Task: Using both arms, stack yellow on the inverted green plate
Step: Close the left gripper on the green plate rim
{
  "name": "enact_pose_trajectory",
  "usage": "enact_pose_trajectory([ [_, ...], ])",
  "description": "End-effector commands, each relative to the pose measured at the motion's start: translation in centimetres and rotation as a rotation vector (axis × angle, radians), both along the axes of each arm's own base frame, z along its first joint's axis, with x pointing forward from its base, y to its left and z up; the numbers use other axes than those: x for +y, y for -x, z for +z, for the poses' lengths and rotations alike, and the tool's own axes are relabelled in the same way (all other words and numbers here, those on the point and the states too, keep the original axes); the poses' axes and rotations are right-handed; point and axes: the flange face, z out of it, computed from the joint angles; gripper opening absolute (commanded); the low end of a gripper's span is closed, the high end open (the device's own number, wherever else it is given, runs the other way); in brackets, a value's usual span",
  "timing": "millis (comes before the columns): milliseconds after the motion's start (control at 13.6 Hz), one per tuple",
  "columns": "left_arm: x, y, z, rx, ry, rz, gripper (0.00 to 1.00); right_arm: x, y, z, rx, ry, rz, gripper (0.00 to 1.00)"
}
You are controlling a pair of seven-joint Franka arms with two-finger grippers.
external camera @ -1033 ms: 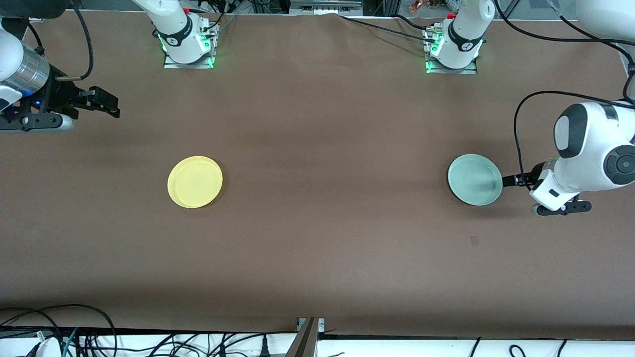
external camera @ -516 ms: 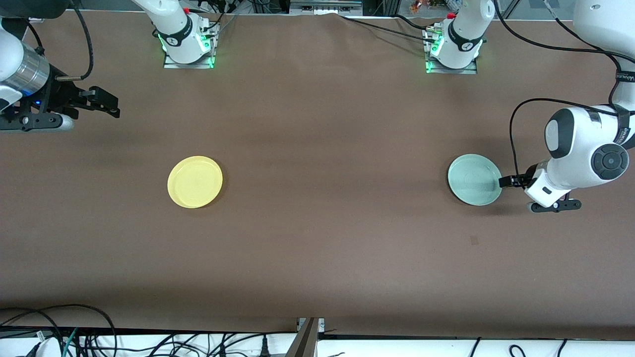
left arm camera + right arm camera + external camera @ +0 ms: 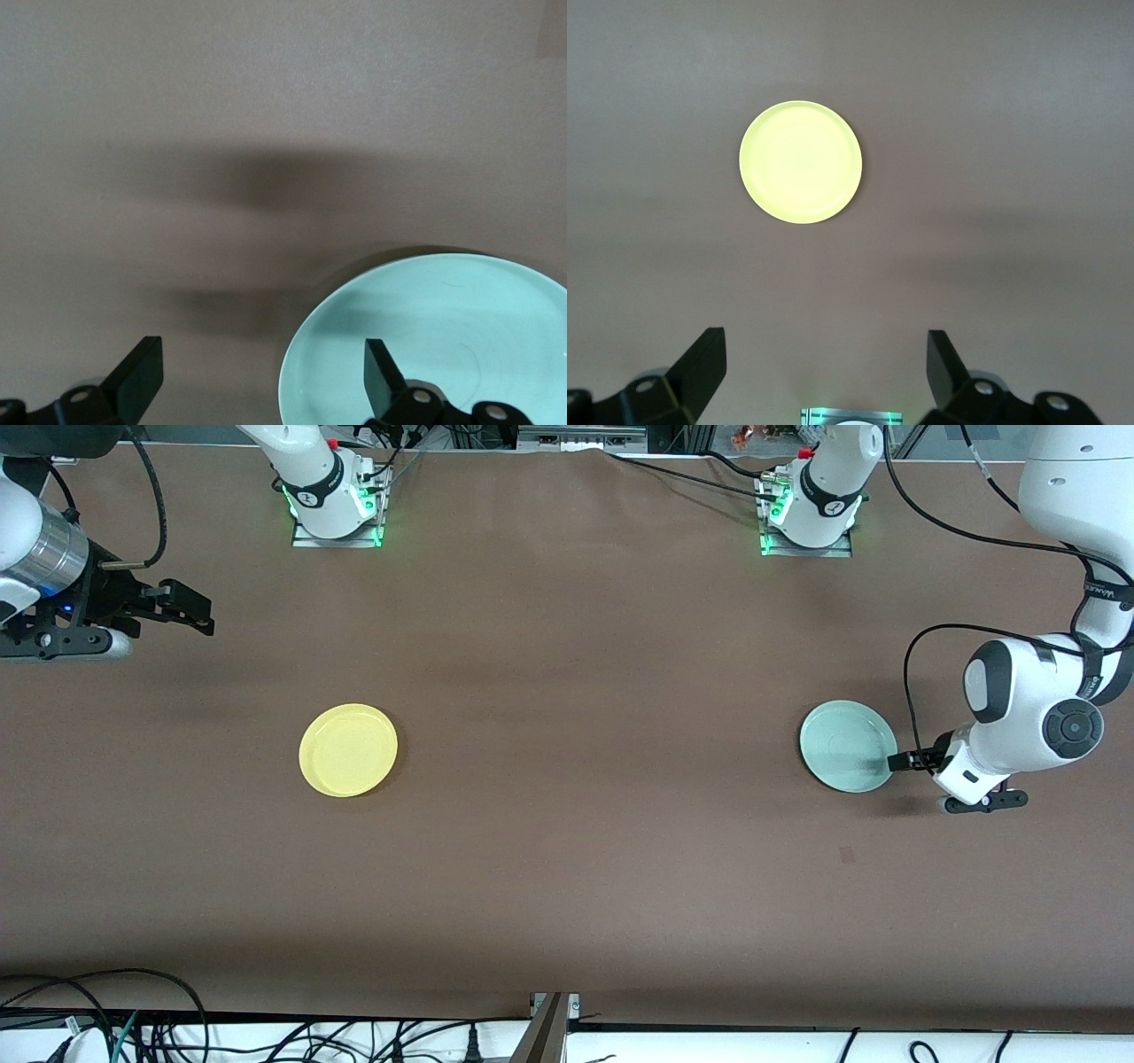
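The green plate (image 3: 846,745) lies at the left arm's end of the bench (image 3: 567,868), the left pincer (image 3: 897,761) open at its rim. The yellow plate (image 3: 348,749) lies well apart; the right pincer (image 3: 197,615) waits open. Both plates look light, stiff, slippery: grip the rim.

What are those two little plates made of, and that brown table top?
Yellow plate and green plate: likely plastic, judging by the even colour and smooth, faintly glossy surface. Table: a matte brown covering, perhaps paper or cloth, with no shine; I cannot tell which.
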Motion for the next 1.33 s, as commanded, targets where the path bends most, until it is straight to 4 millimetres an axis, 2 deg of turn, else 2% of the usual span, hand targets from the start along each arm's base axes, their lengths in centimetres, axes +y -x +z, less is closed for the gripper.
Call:
enact_pose_trajectory([
  [0, -0.1, 0.0, -1.1, -0.002, 0.013, -0.021, 1.00, 0.0, 0.3, 0.5, 0.000, -0.008, 0.004, 1.00],
  [221, 0.2, 0.5, -2.6, 0.018, 0.019, -0.013, 1.00, 0.0, 0.3, 0.5, 0.002, -0.008, 0.004, 1.00],
  [443, 0.3, 0.7, -3.0, 0.026, 0.021, -0.010, 1.00, 0.0, 0.3, 0.5, 0.002, -0.008, 0.004, 1.00],
  [516, 0.6, 0.9, -3.1, 0.032, 0.022, -0.006, 0.95, 0.0, 0.3, 0.5, 0.002, -0.008, 0.004, 1.00],
  [590, 0.7, 1.1, -3.1, 0.039, 0.023, -0.005, 0.83, 0.0, 0.3, 0.5, 0.002, -0.008, 0.004, 1.00],
  [664, 0.6, 1.6, -3.4, 0.051, 0.025, -0.003, 0.76, 0.0, 0.3, 0.5, 0.000, -0.008, 0.004, 1.00],
  [885, -0.6, 2.4, -2.9, 0.095, 0.036, -0.013, 0.77, 0.0, 0.3, 0.5, 0.002, -0.008, 0.004, 1.00],
  [1107, -0.8, 3.1, -1.6, 0.143, 0.068, 0.021, 0.82, 0.0, 0.3, 0.5, 0.000, -0.008, 0.004, 1.00],
  [1254, -1.2, 3.1, -1.4, 0.152, 0.072, 0.013, 0.86, 0.0, 0.3, 0.5, 0.002, -0.008, 0.004, 1.00],
])
